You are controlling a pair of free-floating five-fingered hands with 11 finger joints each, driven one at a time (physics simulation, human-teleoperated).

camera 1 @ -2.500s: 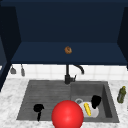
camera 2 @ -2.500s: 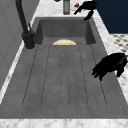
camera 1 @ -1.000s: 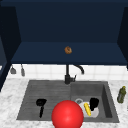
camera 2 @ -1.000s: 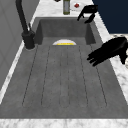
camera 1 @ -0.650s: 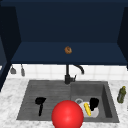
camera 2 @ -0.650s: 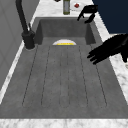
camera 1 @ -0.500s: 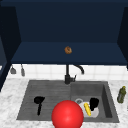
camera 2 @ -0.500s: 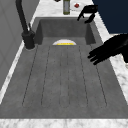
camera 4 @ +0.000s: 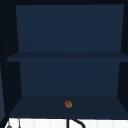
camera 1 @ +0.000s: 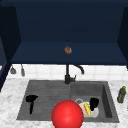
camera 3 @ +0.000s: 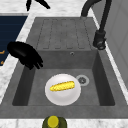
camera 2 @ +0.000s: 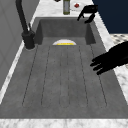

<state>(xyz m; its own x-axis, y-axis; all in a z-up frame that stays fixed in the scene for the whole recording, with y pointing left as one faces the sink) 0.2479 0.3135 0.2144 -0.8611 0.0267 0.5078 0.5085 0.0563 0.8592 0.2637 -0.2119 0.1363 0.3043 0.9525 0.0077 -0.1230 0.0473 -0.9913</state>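
Left hand point(camera 1: 31, 98) hovers over the sink's point(camera 1: 45, 86) draining board near its left edge, fingers straight, holding nothing. Right hand point(camera 1: 94, 103), fingers relaxed and empty, hangs over the basin's front part above the plate point(camera 3: 63, 89) carrying 1 corn cob point(camera 3: 62, 86). Risk: lowering off-centre could tip the plate and roll the cob off.

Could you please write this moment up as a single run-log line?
left hand: open, over drainboard | right hand: open, above plate | corn cob: on plate in basin | bottle: on counter, right of sink
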